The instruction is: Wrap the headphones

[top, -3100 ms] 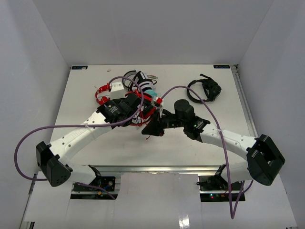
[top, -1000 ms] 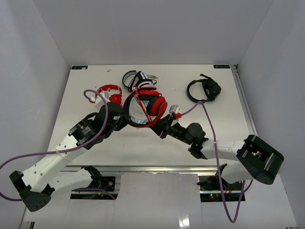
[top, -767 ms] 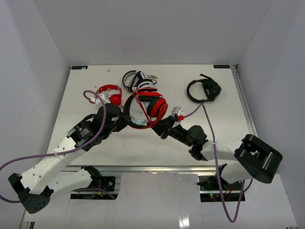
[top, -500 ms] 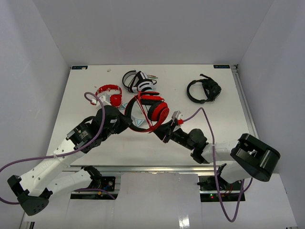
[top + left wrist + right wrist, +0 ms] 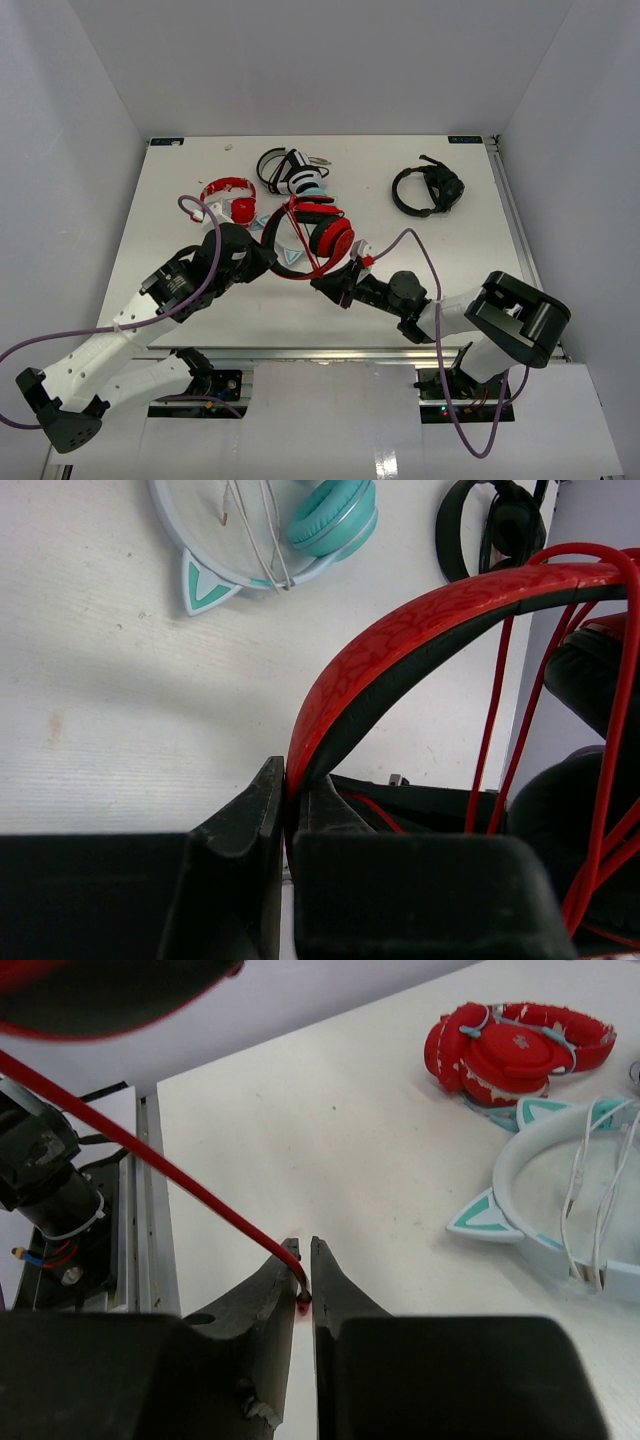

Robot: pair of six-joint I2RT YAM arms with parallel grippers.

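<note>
table [image 5: 470,250]: crowded at the back; low swing of the load likely to drag a neighbour along.
headphones [image 5: 315,235]: mid-table, apparently held up off the surface by the headband [image 5: 400,640], ear cups hanging on the right side. Risk: rotation in the grip, given off-centre cup weight plus the sideways cable pull.
cat-ear headset [image 5: 540,1200]: just behind the load, thin white leads loose across its band. Risk: red cable or a cup hooking those leads on the next pass.
small red pair [image 5: 515,1045]: back-left, apart from the load. Lower snag risk; matters only on a wide arc.
black headset [image 5: 428,190]: far right, well apart. No concern.
left gripper [image 5: 285,780]: clamped on the headband edge, narrow bite. Risk: band sliding or twisting out if the cable tension rises.
right gripper [image 5: 305,1260]: pinched shut on the cable, right at the tips, at or near its end. Risk: slip-out, with no spare length visible past the jaws.
cable [image 5: 150,1155]: taut, straight line from cups to the right pincer; several strands crossing the band. Risks: over-pull straining the cup joint; slack on release letting the strands spring off the band.
</note>
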